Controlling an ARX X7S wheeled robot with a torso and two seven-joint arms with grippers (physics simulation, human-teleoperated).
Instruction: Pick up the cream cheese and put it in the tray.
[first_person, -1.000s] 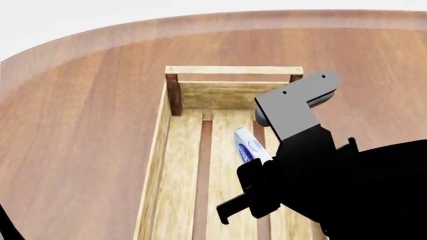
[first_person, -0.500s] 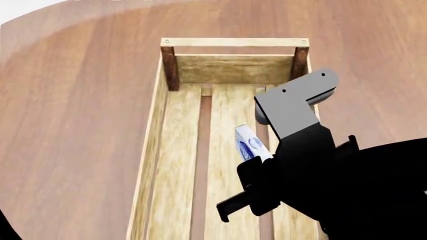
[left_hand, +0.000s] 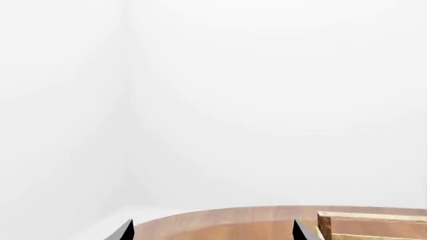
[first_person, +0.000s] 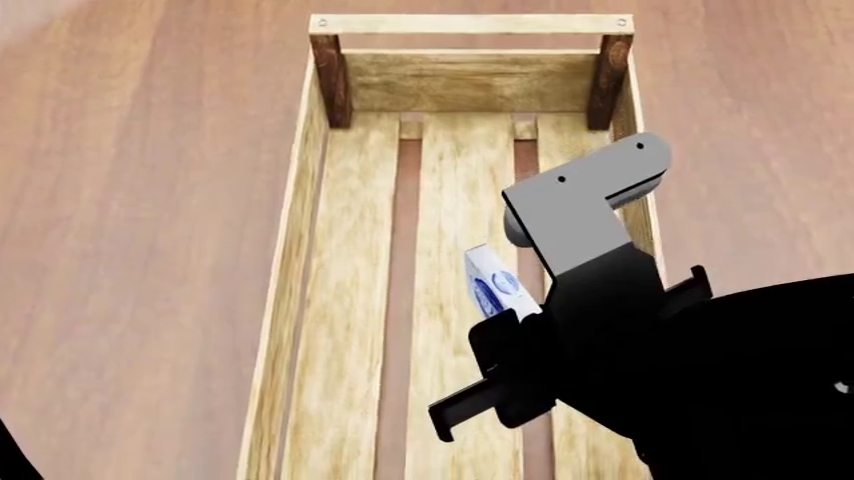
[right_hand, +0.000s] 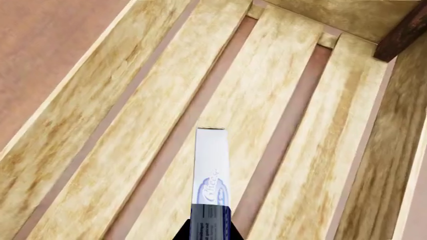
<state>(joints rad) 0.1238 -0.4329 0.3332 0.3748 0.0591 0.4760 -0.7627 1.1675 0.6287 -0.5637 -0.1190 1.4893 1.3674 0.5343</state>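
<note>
The cream cheese (first_person: 493, 284), a small flat white and pale-blue box with a dark blue oval logo, hangs on edge above the slatted floor of the tray (first_person: 286, 300). My right gripper (first_person: 514, 318) is shut on its near end. In the right wrist view the cream cheese (right_hand: 211, 167) juts out from the right gripper (right_hand: 209, 231) over the tray's light-wood slats (right_hand: 120, 150). In the left wrist view my left gripper (left_hand: 213, 232) is open, with only its two tips showing and nothing between them, beside a corner of the tray (left_hand: 360, 224).
The tray lies on a round reddish wooden table (first_person: 134, 200). Dark brown corner posts (first_person: 328, 80) and a top rail (first_person: 467, 23) close its far end. My right arm's grey bracket (first_person: 581, 205) and black body cover the tray's near right part.
The tray's far end has slid toward the top of the head view. My right gripper and the box keep their place in the picture, so they now hang farther from that end wall.
</note>
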